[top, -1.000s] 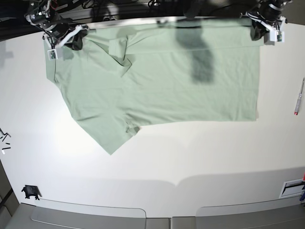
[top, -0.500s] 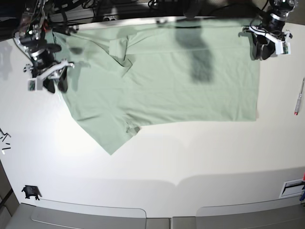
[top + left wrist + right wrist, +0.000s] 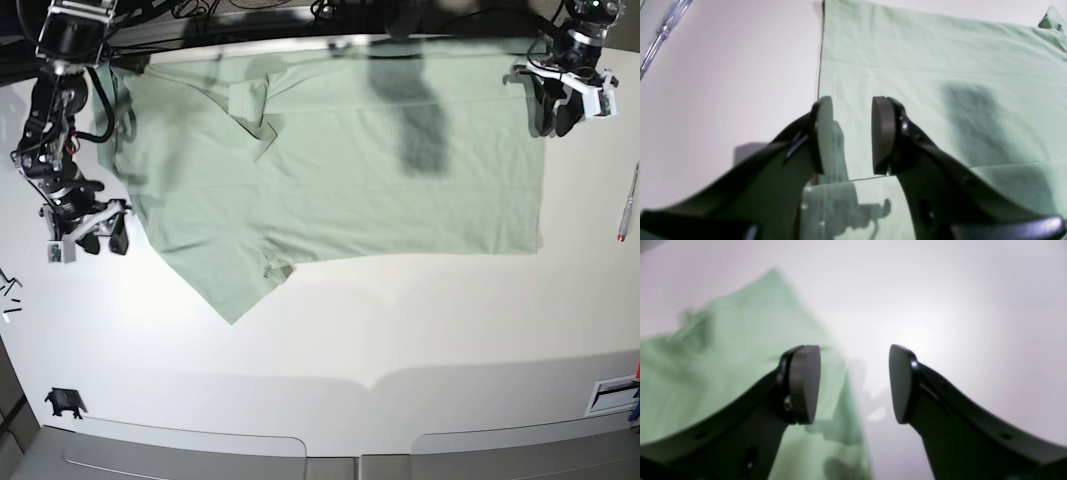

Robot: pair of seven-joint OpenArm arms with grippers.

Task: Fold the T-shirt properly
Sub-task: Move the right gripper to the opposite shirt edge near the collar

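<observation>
The left gripper has its jaws apart and empty, poised above the side edge of the T-shirt, one jaw over green cloth and the other at the shirt's border with the white bench. The right gripper also has its jaws apart with nothing between them, just off the shirt's sleeve edge. The shirt lies partly folded on the bench. A screwdriver lies beyond the shirt's hem side.

A plain pale mint-green T-shirt lies on a white table.
</observation>
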